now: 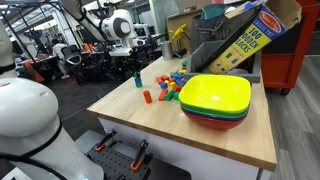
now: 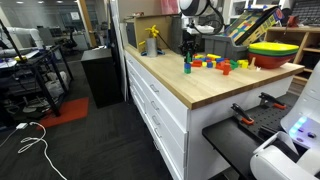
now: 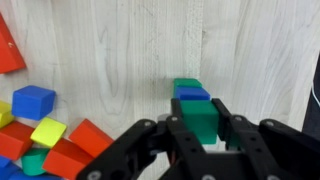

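Observation:
In the wrist view my gripper (image 3: pixel 204 105) is shut on a green block (image 3: pixel 205 128), with one finger on each side of it. The block sits on top of a blue block (image 3: pixel 192 93), and another green block (image 3: pixel 186 83) shows under that; they form a small upright stack on the wooden table (image 3: pixel 110 60). In both exterior views the gripper (image 1: pixel 137 66) (image 2: pixel 187 50) hangs straight down over this thin stack (image 1: pixel 138 80) (image 2: pixel 187 67), near the far part of the tabletop.
Loose coloured blocks (image 3: pixel 60 140) (image 1: pixel 172 88) (image 2: pixel 215 64) lie beside the stack. A lone red block (image 1: pixel 147 97) sits nearer the front. Nested yellow, green and red bowls (image 1: pixel 215 100) (image 2: pixel 275 52) stand near the table edge. A tilted block box (image 1: pixel 250 40) leans behind them.

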Available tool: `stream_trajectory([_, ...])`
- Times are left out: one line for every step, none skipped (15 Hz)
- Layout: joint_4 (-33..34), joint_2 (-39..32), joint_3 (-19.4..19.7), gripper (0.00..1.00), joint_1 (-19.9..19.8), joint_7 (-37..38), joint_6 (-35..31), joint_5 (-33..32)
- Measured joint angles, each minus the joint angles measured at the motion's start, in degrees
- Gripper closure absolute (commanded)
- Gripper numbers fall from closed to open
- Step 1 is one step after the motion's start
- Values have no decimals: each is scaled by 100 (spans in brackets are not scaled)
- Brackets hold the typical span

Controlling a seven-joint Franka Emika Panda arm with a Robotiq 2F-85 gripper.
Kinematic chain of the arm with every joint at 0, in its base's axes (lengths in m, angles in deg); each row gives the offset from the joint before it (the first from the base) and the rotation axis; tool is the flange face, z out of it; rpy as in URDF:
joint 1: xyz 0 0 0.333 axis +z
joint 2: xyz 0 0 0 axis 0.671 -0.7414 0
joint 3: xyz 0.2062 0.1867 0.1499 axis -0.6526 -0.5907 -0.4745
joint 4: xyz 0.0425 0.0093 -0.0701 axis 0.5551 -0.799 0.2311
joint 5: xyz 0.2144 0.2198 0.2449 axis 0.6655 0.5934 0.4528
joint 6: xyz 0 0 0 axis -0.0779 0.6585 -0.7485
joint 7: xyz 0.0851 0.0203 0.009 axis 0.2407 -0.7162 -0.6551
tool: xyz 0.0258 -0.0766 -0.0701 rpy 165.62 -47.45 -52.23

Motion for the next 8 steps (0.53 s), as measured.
stream_trajectory([0, 0, -10, 92, 0, 0, 0, 38])
stream_trajectory([0, 0, -20, 92, 0, 0, 0, 70])
stream_trajectory([-1, 0, -26, 92, 0, 0, 0, 102])
stream_trajectory([-3, 0, -27, 92, 0, 3, 0, 130])
stream_trajectory([-7, 0, -27, 92, 0, 11, 0, 146])
stream_trajectory([-10, 0, -27, 92, 0, 32, 0, 153])
stream_trajectory([-11, 0, -27, 92, 0, 84, 0, 157])
stream_trajectory([-11, 0, -27, 92, 0, 122, 0, 158])
